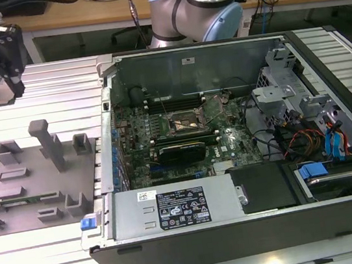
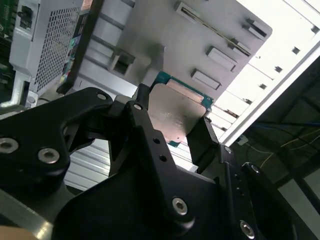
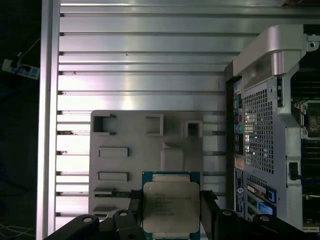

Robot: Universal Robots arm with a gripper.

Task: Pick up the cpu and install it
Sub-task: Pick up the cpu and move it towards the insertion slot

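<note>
- At upper left of the exterior view, noted gripper (image 1: 3, 61) hanging above grey tray (image 1: 30, 169), pointed downward.
- Found jaws closed on cpu (image 3: 171, 207) edges in the first wrist view, chip flat, held above tray.

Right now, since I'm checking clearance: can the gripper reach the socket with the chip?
Probably yes: the gripper holds the chip, the case is open, and nothing seems to cover the socket.

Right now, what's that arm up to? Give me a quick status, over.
Gripper shut on cpu. Cpu held above grey tray. Socket inside open case, cpu not yet in it.
</note>
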